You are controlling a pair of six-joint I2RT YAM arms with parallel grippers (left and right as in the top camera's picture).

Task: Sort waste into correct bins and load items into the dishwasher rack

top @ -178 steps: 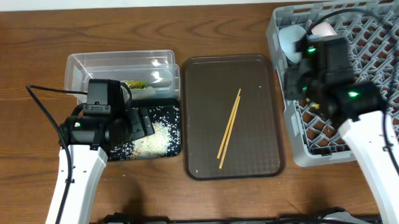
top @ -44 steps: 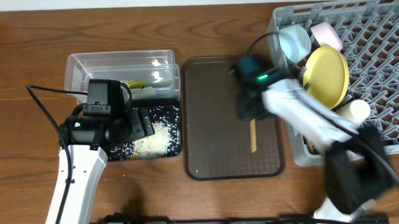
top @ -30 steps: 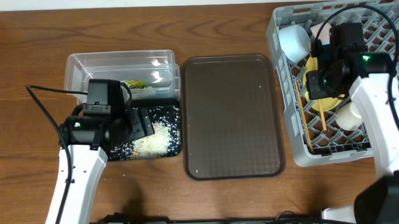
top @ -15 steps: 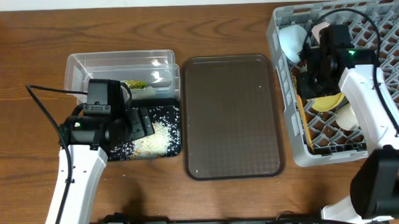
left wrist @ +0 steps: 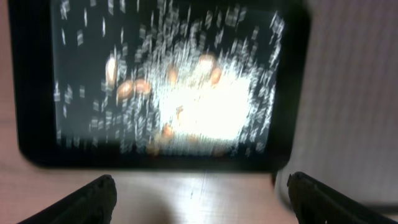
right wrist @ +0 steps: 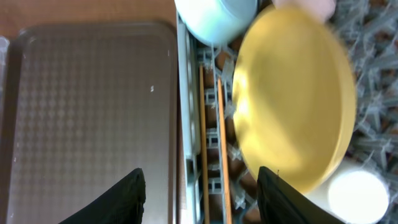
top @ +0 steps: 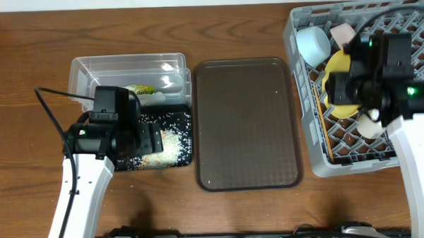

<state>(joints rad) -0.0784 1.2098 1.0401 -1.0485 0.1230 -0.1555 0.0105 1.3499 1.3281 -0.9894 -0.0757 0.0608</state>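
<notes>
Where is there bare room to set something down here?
The brown serving tray is bare, between the black tray-bin and the dishwasher rack. Bare tabletop lies left of the clear tub. The rack's left end is crowded: light blue bowl, yellow plate, chopsticks.

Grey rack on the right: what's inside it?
The rack holds a light blue bowl, pale cup, yellow plate, white bowl and chopsticks along one wall. The right arm hides whatever lies beneath it.
</notes>
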